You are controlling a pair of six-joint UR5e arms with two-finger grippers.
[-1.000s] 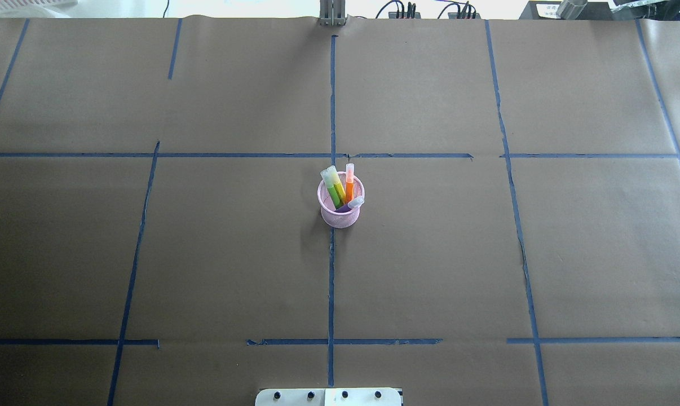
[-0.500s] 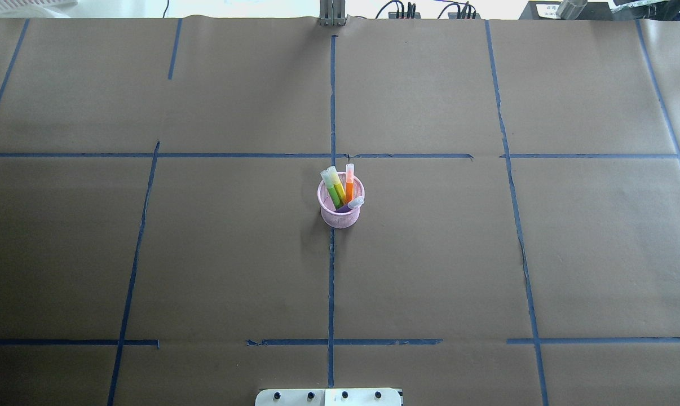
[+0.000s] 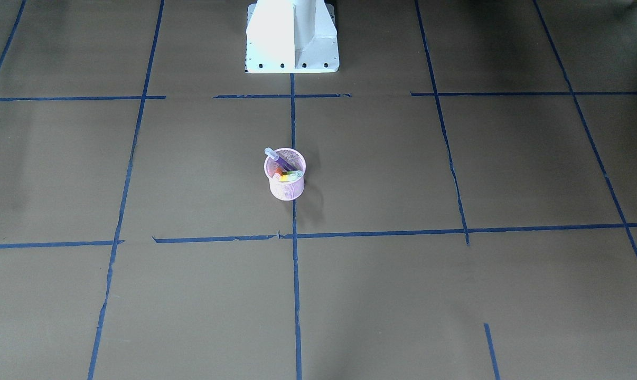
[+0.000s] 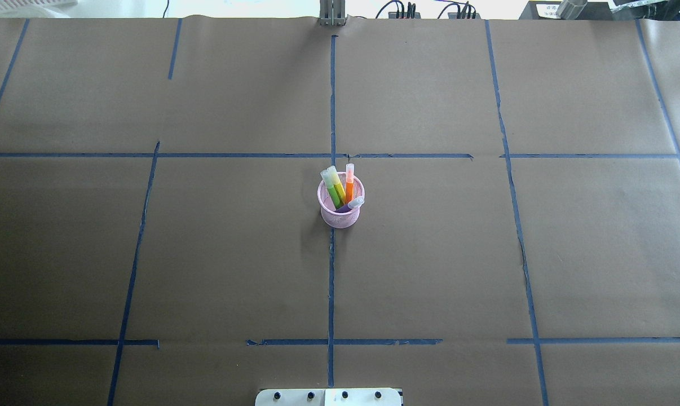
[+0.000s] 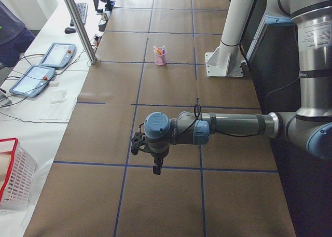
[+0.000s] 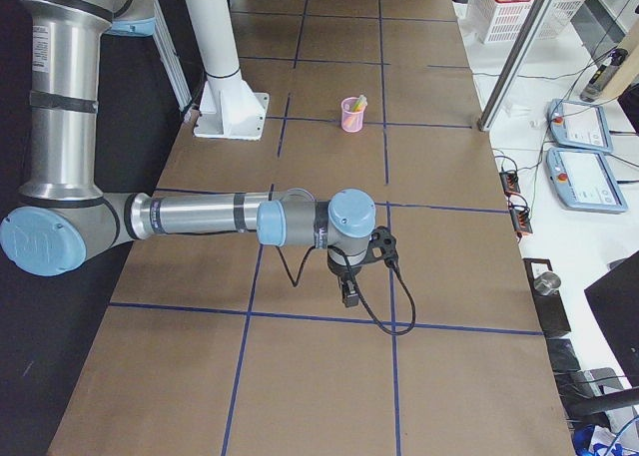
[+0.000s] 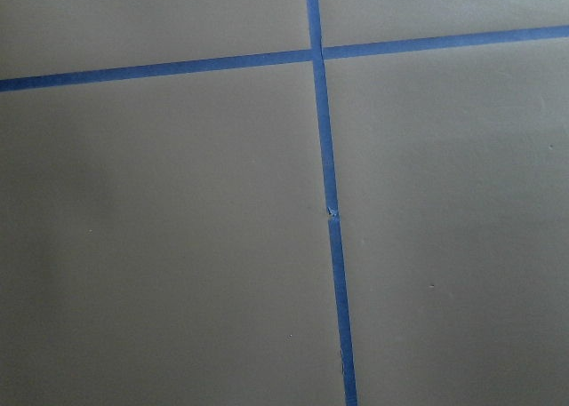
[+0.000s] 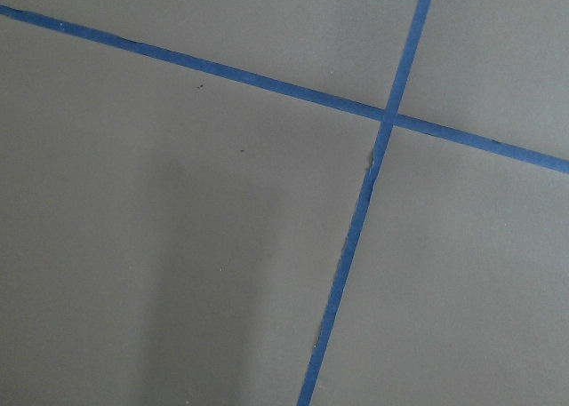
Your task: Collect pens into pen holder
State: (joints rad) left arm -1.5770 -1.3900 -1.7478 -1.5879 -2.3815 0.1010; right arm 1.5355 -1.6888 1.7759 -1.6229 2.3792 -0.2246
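The pink mesh pen holder (image 4: 340, 219) stands upright near the table's middle, on a blue tape line. A green pen (image 4: 332, 193), a yellow pen (image 4: 338, 185), an orange pen (image 4: 349, 186) and a purple pen (image 4: 354, 202) stand in it, cap ends up. The holder also shows in the front view (image 3: 285, 190), with the purple pen (image 3: 275, 156) leaning over its rim. My left gripper (image 5: 156, 167) and right gripper (image 6: 347, 294) hang over bare table far from the holder, seen only in the side views. I cannot tell whether they are open or shut.
Brown paper with blue tape lines (image 4: 331, 282) covers the table. The robot's white base (image 3: 292, 37) stands at the near edge. Both wrist views show only paper and tape. Tablets (image 5: 44, 66) and a red-rimmed basket (image 5: 13, 175) lie beyond the far edge.
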